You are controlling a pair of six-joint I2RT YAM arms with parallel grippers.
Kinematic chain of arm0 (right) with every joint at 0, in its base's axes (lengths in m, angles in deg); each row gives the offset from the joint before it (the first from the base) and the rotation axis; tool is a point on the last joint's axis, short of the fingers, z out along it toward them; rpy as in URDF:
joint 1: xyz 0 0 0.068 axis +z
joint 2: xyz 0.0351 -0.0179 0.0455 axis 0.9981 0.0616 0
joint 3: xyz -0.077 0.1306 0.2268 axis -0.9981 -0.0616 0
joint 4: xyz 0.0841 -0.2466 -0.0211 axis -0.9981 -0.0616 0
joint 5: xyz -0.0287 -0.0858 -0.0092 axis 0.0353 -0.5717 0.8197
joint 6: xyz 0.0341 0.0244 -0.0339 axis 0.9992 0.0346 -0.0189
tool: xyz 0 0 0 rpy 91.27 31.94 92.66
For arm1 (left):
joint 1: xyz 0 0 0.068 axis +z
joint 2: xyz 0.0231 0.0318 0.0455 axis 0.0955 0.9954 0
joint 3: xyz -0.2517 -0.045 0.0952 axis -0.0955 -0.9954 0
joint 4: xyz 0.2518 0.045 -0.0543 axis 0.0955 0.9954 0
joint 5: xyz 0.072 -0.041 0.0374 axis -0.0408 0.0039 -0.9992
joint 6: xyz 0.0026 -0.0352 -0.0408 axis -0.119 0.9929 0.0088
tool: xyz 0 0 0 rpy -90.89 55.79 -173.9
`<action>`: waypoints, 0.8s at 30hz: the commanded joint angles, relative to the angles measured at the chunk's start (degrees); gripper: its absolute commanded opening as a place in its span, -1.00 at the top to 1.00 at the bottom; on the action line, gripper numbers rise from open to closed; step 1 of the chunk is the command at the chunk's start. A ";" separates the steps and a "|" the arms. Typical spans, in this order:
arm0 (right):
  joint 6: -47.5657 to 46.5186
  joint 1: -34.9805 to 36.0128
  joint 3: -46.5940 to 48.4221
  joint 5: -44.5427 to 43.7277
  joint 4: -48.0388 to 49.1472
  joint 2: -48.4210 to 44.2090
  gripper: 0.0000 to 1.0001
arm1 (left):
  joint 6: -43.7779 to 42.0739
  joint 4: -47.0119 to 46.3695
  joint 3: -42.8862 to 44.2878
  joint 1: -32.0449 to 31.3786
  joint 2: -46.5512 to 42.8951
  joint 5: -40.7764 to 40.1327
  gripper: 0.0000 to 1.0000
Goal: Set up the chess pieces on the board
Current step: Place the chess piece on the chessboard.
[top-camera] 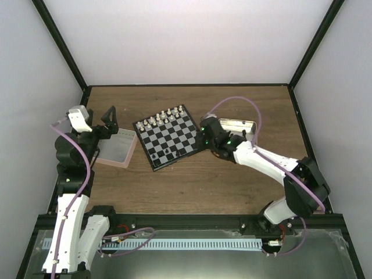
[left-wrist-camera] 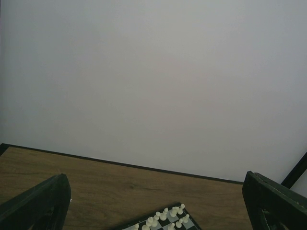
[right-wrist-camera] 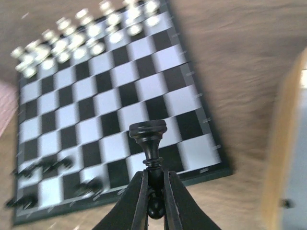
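board (top-camera: 174, 139) skewed | white pieces (top-camera: 165, 118) far rows | black piece (right-wrist-camera: 148, 134), perhaps rook, in right tool (right-wrist-camera: 153, 187)

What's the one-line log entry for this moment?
right claw: shut on black piece, by board edge | left claw: open, empty | white pieces: far rows

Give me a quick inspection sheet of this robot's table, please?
Surface: brown wooden table.
Job's things: chessboard sits skewed; white pieces line its far edge in two rows; a few black pieces stand near the opposite edge.
Clutter: pinkish tin left of the board, metal tin right of it.
Grippers: left gripper open, empty; right gripper shut on a held black piece at the board's right edge.
Cables: purple cable along each arm.
Surroundings: white walls, black frame.
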 commanded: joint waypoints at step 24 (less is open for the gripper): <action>4.51 22.39 9.85 3.12 2.03 15.42 0.91 | -0.52 -2.14 -0.93 0.54 -3.00 0.41 -1.00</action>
